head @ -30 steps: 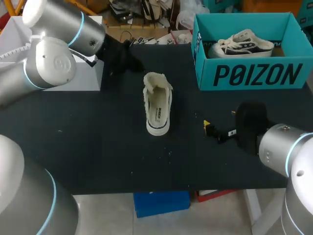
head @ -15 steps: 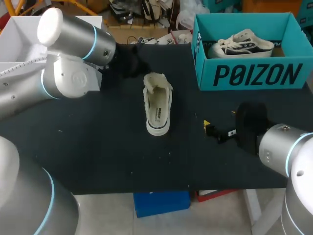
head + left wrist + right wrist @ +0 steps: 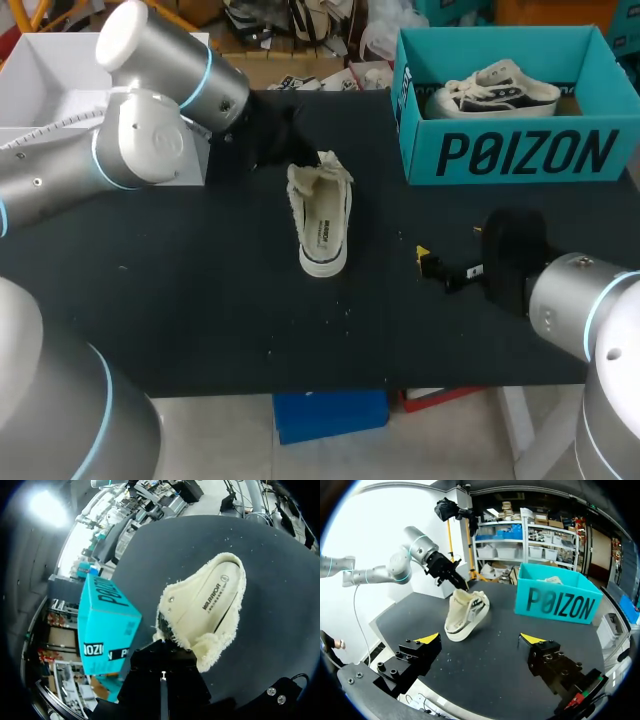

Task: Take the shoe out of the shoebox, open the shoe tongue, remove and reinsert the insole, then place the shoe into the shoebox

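Head view looks into the shoebox (image 3: 520,150) — a second shoe (image 3: 495,88) lies inside.

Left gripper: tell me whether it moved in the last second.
Yes. The left gripper went toward the shoebox side, reaching the far end of the shoe.

Head: above-behind, downward. Left wrist: close to shoe (image 3: 205,605). Right wrist: farther, same shoe.

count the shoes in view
2: a cream shoe on the table by the left gripper, and a dark-and-white shoe inside the teal shoebox, which may hide more.
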`<state>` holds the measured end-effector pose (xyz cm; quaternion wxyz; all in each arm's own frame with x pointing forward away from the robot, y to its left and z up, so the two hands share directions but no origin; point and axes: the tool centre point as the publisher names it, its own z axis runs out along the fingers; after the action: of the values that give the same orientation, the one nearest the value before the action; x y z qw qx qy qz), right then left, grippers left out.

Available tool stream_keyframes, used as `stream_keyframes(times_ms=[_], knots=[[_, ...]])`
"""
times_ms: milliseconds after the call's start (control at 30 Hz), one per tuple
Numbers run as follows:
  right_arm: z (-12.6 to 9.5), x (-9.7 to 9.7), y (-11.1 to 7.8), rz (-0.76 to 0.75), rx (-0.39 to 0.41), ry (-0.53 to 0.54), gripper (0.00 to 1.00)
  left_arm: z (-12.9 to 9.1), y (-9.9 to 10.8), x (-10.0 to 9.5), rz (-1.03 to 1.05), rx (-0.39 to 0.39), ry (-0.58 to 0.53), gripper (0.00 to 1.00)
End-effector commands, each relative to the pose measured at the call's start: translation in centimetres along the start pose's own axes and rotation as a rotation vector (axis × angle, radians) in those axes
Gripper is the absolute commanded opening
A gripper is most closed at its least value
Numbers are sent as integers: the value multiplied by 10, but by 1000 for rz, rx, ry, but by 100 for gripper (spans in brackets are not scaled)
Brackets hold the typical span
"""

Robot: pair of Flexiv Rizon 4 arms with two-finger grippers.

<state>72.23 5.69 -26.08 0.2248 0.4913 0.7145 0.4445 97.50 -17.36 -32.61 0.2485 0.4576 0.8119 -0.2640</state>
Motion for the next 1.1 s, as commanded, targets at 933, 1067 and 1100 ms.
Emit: stream_keyframes(times_ms=[933, 1067, 1100], knots=[[1, 2, -1, 2, -5, -4, 100, 37, -22, 19, 87, 5, 220, 0], [1, 2, -1, 2, -5, -4, 100, 33, -22, 16, 88, 7, 210, 0], [1, 2, -1, 2, -5, -4, 100, 30, -21, 14, 88, 4, 202, 0]])
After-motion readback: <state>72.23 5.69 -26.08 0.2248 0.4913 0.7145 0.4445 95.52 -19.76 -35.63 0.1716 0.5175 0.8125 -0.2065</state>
